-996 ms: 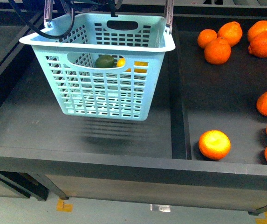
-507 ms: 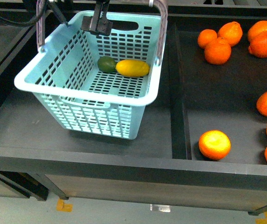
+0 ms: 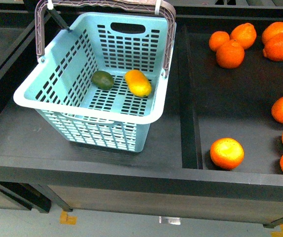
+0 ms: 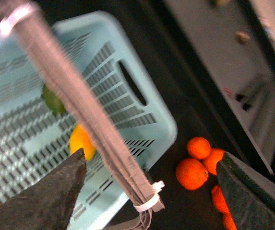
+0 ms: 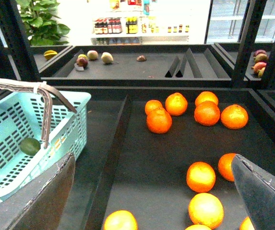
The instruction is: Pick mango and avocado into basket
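Mango [image 3: 138,82] and avocado [image 3: 102,79] are lying inside the basket [image 3: 87,111]; left tool [image 4: 151,191] is spread astride its handles [image 4: 87,115], right tool [image 5: 151,201] spread too.

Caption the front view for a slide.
Mango and avocado lie in the turquoise basket, oranges alongside.

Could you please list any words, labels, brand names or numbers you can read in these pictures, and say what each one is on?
None can be read.
The bottles on the far shelf in the right wrist view carry labels, but these are too small and blurred.
The basket, its white ties, the mango, avocado and oranges show no print.
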Controlling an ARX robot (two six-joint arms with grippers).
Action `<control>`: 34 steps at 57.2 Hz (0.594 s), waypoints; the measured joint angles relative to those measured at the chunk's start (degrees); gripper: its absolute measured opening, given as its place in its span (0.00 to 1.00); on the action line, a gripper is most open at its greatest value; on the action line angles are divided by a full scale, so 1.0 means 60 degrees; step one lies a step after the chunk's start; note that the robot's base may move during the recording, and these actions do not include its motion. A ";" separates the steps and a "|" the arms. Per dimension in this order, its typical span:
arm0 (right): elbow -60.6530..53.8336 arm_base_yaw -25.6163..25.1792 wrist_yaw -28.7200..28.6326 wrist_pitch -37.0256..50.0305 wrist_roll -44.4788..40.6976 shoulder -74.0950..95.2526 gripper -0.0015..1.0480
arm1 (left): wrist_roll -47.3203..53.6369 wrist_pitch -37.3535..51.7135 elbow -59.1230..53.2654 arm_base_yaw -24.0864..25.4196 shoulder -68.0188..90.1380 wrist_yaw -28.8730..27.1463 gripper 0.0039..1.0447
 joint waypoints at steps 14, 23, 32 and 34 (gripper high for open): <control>0.0000 0.0000 0.0004 0.0000 -0.0004 0.0000 0.92 | 0.8816 1.1063 -0.8961 0.1570 -0.4153 0.1100 0.28; 0.0000 -0.0004 0.0004 0.0000 0.0000 0.0000 0.92 | 0.9621 1.1810 -1.1577 0.2153 -0.5515 0.1927 0.02; 0.0000 0.0000 0.0004 0.0000 0.0000 0.0000 0.92 | 0.9759 1.2047 -1.3132 0.2743 -0.6838 0.2477 0.02; 0.0000 -0.0004 0.0004 0.0000 0.0000 0.0000 0.92 | 0.9766 1.2054 -1.3482 0.2896 -0.7158 0.2572 0.02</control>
